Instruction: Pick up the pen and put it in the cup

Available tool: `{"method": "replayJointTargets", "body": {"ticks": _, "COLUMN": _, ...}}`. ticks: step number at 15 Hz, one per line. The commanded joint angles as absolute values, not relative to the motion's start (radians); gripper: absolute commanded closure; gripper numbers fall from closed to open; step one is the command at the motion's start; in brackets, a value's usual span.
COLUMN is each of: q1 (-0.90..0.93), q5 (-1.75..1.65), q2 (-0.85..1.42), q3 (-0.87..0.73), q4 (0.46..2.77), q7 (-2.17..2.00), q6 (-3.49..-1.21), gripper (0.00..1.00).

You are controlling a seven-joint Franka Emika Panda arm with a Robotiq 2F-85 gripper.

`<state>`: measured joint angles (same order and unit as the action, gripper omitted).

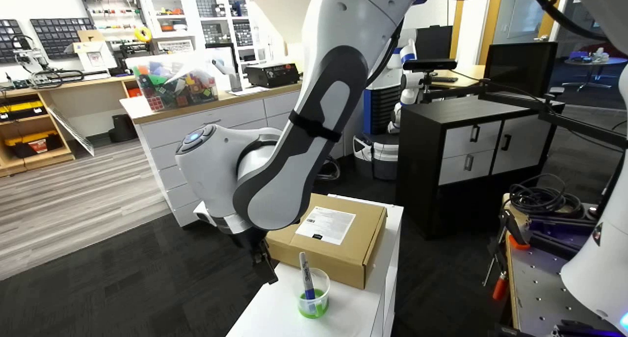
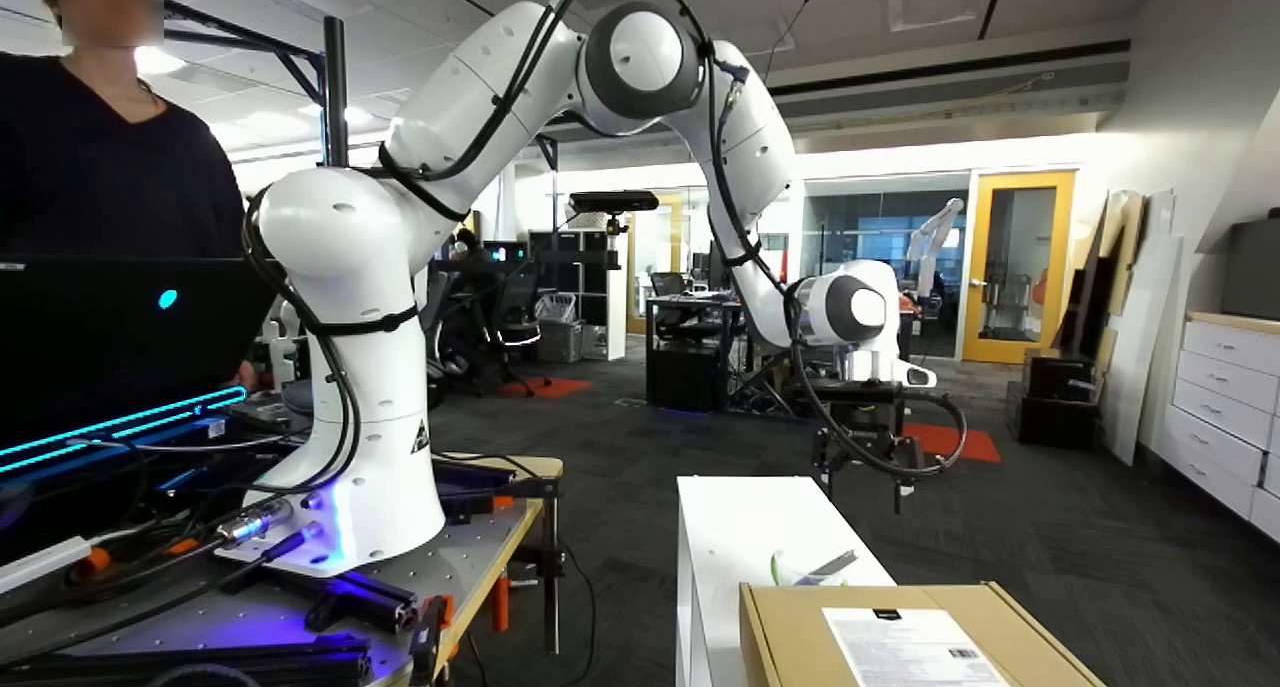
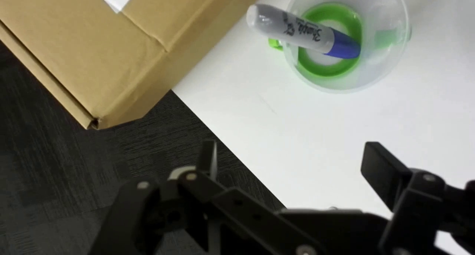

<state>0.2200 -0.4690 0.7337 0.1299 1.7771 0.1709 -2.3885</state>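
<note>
Gray-and-blue plastic marker pen (image 3: 304, 32) stands tilted in clear round plastic cup (image 3: 378, 62)

The pen rests inside the cup, blue end down, its gray barrel, printed in black lettering, rising past the rim. The cup, its bottom ringed in bright green, stands upright on a flat-topped white cabinet (image 1: 277, 307), just beside a flat brown cardboard box (image 1: 365, 241) bearing a printed white label (image 1: 326, 224). Near the cup but apart from it hangs a black two-fingered gripper (image 3: 291, 164), its fingers (image 3: 386, 169) spread wide. In the wrist view, the cabinet's edge cuts between them, with white surface on one side and dark gray carpet (image 3: 141, 151) on the other. The gripper is carried by a white jointed robot arm (image 2: 755, 137) with gray trim, which arches up from its base on a gray perforated metal table (image 1: 544, 288). In an exterior view, a person (image 2: 110, 157) in a dark V-neck top, face blurred, stands behind a black laptop (image 2: 100, 347) with a glowing turquoise logo; a yellow-framed glass door (image 2: 1018, 267) shows in the background. Also in an exterior view, a clear plastic bin (image 1: 196, 69) of many-colored pieces (image 1: 156, 103) sits on a wood-topped counter of white drawers (image 1: 211, 116).
</note>
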Motion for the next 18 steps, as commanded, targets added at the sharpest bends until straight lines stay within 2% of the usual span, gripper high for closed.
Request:
{"method": "replayJointTargets", "body": {"ticks": 1, "q1": 0.220, "q5": -0.440, "q2": 0.629, "q3": 0.104, "q4": 1.926, "q7": 0.118, "q6": -2.486, "gripper": 0.00}}
{"method": "replayJointTargets", "body": {"ticks": 18, "q1": 0.245, "q5": -0.264, "q2": 0.446, "q3": 0.023, "q4": 2.142, "q7": -0.180, "q6": -2.659, "gripper": 0.00}}
